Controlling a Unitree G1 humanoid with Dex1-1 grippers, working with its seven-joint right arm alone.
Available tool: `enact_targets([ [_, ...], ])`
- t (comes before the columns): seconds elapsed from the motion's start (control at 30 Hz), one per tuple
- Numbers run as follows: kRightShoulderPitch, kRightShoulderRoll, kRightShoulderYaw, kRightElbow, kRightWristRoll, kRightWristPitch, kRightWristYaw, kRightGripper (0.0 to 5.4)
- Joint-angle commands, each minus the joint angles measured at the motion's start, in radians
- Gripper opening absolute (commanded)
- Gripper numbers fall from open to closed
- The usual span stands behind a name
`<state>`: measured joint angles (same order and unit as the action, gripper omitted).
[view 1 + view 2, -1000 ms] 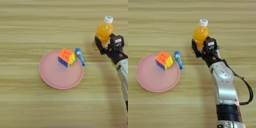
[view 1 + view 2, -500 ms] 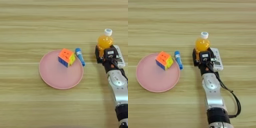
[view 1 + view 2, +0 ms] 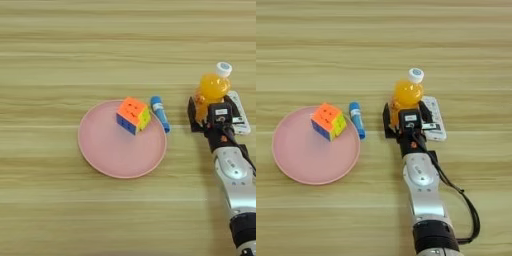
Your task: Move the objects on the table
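Note:
My right gripper [image 3: 406, 114] is opening around the lower part of the orange juice bottle [image 3: 407, 92], one black finger [image 3: 387, 121] on each side. The bottle, with its white cap, stands roughly upright at the right of the table [image 3: 60, 55]. The small white remote [image 3: 434, 124] lies flat just right of the gripper, partly hidden by it. The multicoloured puzzle cube [image 3: 133, 115] sits on the pink round plate [image 3: 107, 150] near its upper right rim. The blue-and-white tube [image 3: 160, 114] lies on the wood against the plate's right edge.
My silver forearm [image 3: 423, 190] runs from the bottom edge up to the gripper, with a black cable [image 3: 468, 210] looping at its right. Bare wood stretches across the far half of the table and to the plate's left.
The gripper has lowered the bottle toward the table. My forearm now comes up from the bottom edge. The remote has come into view beside the gripper.

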<state>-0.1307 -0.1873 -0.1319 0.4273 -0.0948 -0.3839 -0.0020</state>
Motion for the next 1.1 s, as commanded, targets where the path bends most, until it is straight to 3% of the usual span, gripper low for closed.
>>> enact_targets([
  [0.03, -0.047, -0.018, -0.001, -0.046, 0.007, -0.013, -0.002, 4.82],
  [0.2, -0.049, -0.017, -0.006, -0.056, 0.018, -0.012, -0.004, 5.34],
  [0.63, -0.085, -0.023, -0.04, -0.139, 0.039, -0.006, -0.036, 5.34],
  [1.1, -0.086, -0.022, -0.034, -0.454, 0.035, -0.005, -0.03, 5.34],
])
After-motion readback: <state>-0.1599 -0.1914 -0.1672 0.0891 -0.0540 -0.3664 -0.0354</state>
